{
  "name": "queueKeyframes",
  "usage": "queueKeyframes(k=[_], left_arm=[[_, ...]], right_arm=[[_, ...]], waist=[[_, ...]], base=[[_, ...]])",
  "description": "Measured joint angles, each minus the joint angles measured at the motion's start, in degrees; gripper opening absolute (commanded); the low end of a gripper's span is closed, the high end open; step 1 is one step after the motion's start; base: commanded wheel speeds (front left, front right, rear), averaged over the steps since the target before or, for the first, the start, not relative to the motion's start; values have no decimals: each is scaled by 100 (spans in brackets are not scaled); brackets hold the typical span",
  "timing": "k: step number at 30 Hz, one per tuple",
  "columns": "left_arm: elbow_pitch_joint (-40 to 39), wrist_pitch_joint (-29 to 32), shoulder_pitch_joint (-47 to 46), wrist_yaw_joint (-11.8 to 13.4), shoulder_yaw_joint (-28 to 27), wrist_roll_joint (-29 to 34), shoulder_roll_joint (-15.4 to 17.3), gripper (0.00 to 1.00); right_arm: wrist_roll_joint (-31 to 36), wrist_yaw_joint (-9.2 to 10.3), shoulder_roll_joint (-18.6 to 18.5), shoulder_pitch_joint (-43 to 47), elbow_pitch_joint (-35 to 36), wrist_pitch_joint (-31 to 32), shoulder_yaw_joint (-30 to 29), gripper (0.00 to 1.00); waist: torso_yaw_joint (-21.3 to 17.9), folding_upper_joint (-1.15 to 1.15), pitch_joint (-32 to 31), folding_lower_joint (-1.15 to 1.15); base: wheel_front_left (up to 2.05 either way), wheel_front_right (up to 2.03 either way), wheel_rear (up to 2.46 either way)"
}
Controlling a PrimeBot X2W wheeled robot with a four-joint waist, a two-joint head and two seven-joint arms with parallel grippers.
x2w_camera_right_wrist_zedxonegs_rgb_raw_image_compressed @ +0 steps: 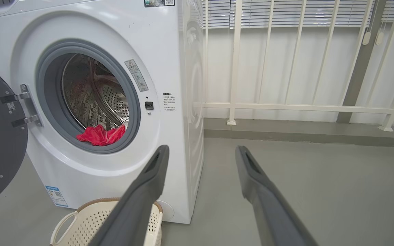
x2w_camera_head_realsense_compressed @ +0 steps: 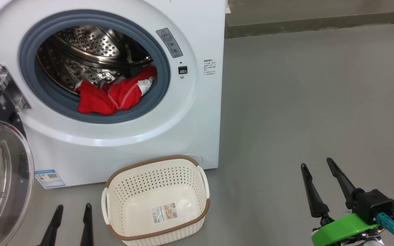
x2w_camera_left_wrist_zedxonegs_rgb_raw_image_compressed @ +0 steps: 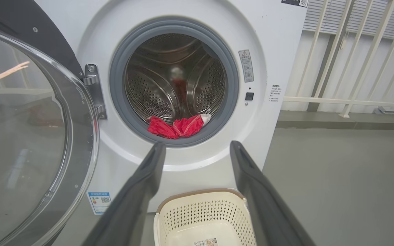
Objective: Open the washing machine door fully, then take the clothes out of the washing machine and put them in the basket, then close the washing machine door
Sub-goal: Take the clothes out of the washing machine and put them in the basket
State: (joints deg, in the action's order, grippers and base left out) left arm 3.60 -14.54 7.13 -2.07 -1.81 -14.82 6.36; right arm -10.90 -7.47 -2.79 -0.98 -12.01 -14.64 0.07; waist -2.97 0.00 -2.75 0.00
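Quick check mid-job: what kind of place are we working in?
Probably a laundry area, maybe an enclosed balcony: a white front-loading washing machine with red clothes inside, a basket on the bare grey floor, and a white railing with blinds behind.

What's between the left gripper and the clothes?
Between left gripper and clothes lie the washer's white front and grey seal, seen in left wrist view.

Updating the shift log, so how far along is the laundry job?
Done: the washing machine door stands open. In hand: nothing; left gripper and right gripper are open, empty. Left: move the clothes from the washing machine into the empty basket, then shut the door.
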Motion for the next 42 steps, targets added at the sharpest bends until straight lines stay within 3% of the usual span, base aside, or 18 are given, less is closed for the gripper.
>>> queueKeyframes(k=[12,30,42], left_arm=[[12,0,7,-51,-34,123,-40,100],[-170,0,3,-201,-185,56,-179,100],[-109,0,3,-207,-223,73,-219,100]], right_arm=[[0,0,5,0,9,0,-3,100],[0,0,9,-6,-31,0,23,100],[2,0,10,-8,-65,0,37,100]], waist=[[35,0,60,0],[108,0,114,0],[98,0,53,0]], base=[[16,-16,0],[141,-141,0],[24,-24,0]])
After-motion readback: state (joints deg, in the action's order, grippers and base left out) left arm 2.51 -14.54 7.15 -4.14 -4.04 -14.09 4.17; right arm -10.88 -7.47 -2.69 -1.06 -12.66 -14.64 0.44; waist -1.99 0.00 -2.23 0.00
